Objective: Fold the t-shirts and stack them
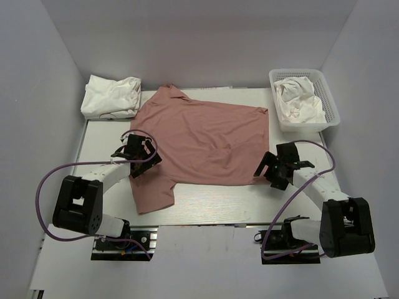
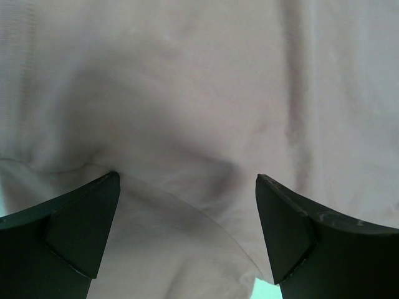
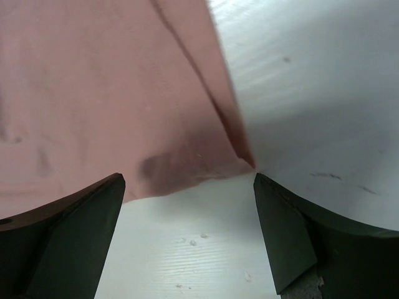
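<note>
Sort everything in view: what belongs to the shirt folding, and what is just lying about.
Job: pink t-shirt, spread out; white shirt pile, far left; crumpled white shirts in the basket.
Lying about: the basket itself; purple cables.

Dusty-pink t-shirt (image 1: 206, 140), white shirts (image 1: 112, 96), white basket (image 1: 333, 109), whitish table (image 1: 224, 202)

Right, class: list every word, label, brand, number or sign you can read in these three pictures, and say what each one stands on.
None: no text can be read in any view.
The pink t-shirt shows plain cloth, with no print or lettering on the side that faces up.
The white t-shirts at the far left, the basket and the white cloth in it carry no visible marks.
The table bears only faint specks, not writing.
</note>
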`<state>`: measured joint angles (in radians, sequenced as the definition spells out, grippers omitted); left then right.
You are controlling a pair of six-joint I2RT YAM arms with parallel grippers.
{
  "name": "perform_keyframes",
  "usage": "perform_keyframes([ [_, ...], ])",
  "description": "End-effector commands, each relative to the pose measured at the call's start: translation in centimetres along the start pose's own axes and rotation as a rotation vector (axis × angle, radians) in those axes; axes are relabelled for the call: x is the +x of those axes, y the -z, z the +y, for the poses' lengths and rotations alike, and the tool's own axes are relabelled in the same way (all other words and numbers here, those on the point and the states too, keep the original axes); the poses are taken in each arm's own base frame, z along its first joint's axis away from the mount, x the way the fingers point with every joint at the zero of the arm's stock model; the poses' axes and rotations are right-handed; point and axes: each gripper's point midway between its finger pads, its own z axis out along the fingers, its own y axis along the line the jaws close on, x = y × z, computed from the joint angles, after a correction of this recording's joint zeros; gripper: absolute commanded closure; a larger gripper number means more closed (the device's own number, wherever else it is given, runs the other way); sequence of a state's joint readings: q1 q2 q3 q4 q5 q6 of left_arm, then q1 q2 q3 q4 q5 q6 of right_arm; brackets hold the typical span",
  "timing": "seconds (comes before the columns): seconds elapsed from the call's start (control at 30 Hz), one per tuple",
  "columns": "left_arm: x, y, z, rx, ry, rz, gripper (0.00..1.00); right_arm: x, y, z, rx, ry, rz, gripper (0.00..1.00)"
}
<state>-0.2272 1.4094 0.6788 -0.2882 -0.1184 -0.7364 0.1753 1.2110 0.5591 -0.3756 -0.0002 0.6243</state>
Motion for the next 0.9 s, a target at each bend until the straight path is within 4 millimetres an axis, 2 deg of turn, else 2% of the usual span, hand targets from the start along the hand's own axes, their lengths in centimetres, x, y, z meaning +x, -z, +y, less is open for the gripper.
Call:
perform_keyframes([
  [0.0,-0.2,0.6,2.0,-0.076,-0.021,-0.030,0.00,4.3,0.5,-5.2,0.193,-0.049,0.146,0.10],
  [0.13,-0.3,0.7,2.6,-0.102,-0.023,-0.037,0.00,6.0,0.2,-5.9,0.197,-0.056,0.228,0.10],
  [0.23,-0.2,1.0,2.1,-0.089,-0.033,-0.017,0.00,5.2,0.4,-5.5,0.183,-0.050,0.202,0.10],
  [0.3,0.1,1.0,1.3,-0.040,-0.056,0.009,0.00,3.7,1.3,-4.9,0.165,-0.011,0.150,0.10],
  [0.33,-0.4,1.6,0.5,-0.001,-0.063,-0.011,0.00,1.7,1.9,-3.8,0.139,0.005,0.098,0.10],
  [0.4,-0.6,2.3,-1.0,0.073,-0.093,-0.019,0.00,-0.3,3.4,-2.8,0.102,0.072,0.016,0.10],
  [0.5,-1.6,3.6,-3.7,0.192,-0.117,-0.047,0.00,-4.9,5.7,0.1,0.008,0.161,-0.152,0.10],
  [0.6,-3.6,4.8,-5.5,0.247,-0.122,-0.102,0.00,-8.0,7.0,2.3,-0.050,0.236,-0.267,0.10],
  [0.63,-4.2,4.9,-5.7,0.246,-0.120,-0.119,0.00,-8.4,6.5,2.3,-0.038,0.233,-0.262,0.10],
  [0.7,-5.2,4.6,-6.1,0.230,-0.126,-0.133,0.00,-10.1,6.7,3.8,-0.063,0.249,-0.300,0.10],
  [0.73,-5.7,4.4,-6.0,0.218,-0.118,-0.142,0.00,-10.0,5.1,3.8,-0.047,0.253,-0.257,0.10],
  [0.77,-6.3,4.4,-6.0,0.210,-0.111,-0.144,0.00,-10.1,4.7,4.4,-0.055,0.277,-0.251,0.10],
  [0.8,-6.6,4.2,-6.0,0.197,-0.109,-0.150,0.00,-11.6,5.0,5.8,-0.085,0.286,-0.292,0.10],
  [0.87,-6.8,3.6,-5.7,0.168,-0.118,-0.148,0.00,-12.4,3.0,6.1,-0.044,0.296,-0.258,0.10],
])
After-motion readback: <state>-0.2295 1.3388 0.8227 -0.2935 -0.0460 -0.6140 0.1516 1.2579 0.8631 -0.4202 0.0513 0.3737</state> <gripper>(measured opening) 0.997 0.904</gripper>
